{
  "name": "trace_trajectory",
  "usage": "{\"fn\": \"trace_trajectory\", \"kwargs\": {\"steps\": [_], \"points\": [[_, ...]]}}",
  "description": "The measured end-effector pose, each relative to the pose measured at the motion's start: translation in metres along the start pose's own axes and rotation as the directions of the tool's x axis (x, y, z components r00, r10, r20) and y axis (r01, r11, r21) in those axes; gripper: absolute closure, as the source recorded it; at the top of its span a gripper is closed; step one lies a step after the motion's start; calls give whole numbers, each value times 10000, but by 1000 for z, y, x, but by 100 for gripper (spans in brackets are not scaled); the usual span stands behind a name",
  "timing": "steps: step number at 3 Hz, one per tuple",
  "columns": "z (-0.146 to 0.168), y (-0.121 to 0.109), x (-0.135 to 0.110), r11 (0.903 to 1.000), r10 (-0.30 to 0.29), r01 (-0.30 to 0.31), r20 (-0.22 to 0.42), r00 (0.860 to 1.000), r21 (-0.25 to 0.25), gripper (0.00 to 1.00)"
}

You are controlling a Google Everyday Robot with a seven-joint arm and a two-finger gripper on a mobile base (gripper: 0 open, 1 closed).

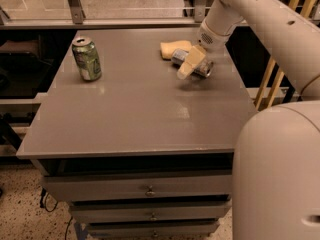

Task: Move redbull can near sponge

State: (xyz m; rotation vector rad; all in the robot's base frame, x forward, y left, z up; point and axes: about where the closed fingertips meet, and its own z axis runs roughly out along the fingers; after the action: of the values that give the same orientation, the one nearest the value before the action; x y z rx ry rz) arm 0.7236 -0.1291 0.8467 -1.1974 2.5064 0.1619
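Note:
The redbull can (pixel 201 68) is a slim silver can lying on its side on the grey table (pixel 140 109), at the back right. Its far end lies right next to the pale yellow sponge (pixel 172 48), close to touching it. My gripper (pixel 193 62) comes down from the upper right and sits over the can's middle, with the jaws open astride it. The tan near finger (pixel 189 65) covers part of the can. The can rests on the table.
A wider green can (pixel 87 58) stands upright at the table's back left. The table's right edge is just past the redbull can, with wooden slats (pixel 280 74) beyond it. My white base (pixel 280 174) fills the lower right. Drawers (pixel 145 190) sit under the tabletop.

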Motion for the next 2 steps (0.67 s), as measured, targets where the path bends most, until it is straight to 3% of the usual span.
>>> {"fn": "trace_trajectory", "kwargs": {"steps": [1, 2], "points": [[-33, 4, -1, 9991, -356, 341, 654, 9972, 249, 0], [-60, 4, 34, 9965, -767, 714, 1342, 9880, 435, 0]]}}
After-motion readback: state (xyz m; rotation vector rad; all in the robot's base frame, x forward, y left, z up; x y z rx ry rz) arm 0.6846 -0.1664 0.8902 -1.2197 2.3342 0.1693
